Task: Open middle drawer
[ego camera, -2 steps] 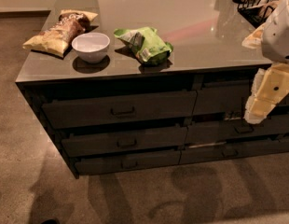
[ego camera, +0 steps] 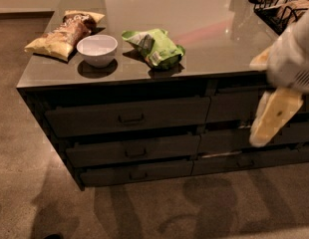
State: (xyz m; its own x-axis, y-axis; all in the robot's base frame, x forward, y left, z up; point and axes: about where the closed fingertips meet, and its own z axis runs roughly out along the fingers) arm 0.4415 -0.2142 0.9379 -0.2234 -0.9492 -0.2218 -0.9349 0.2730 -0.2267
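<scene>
The middle drawer (ego camera: pixel 132 152) is the dark grey-brown front of medium height in the left stack, between a taller drawer (ego camera: pixel 129 116) above and a slimmer one (ego camera: pixel 137 173) below. It has a small centred loop handle (ego camera: pixel 136 153) and sits pushed in, level with its neighbours. My gripper (ego camera: pixel 273 117), pale yellow under a white wrist, hangs at the right edge of the view in front of the right stack of drawers (ego camera: pixel 229 141). It is well right of the middle drawer's handle and touches nothing I can see.
On the glossy counter top (ego camera: pixel 194 29) lie a brown-and-yellow snack bag (ego camera: pixel 62 34), a white bowl (ego camera: pixel 97 49) and a green chip bag (ego camera: pixel 154 46). A black wire rack (ego camera: pixel 284 4) stands at the back right. Concrete floor (ego camera: pixel 144 208) lies in front.
My gripper has moved down and slightly left in front of the right drawers. The drawers and the things on the counter have not moved.
</scene>
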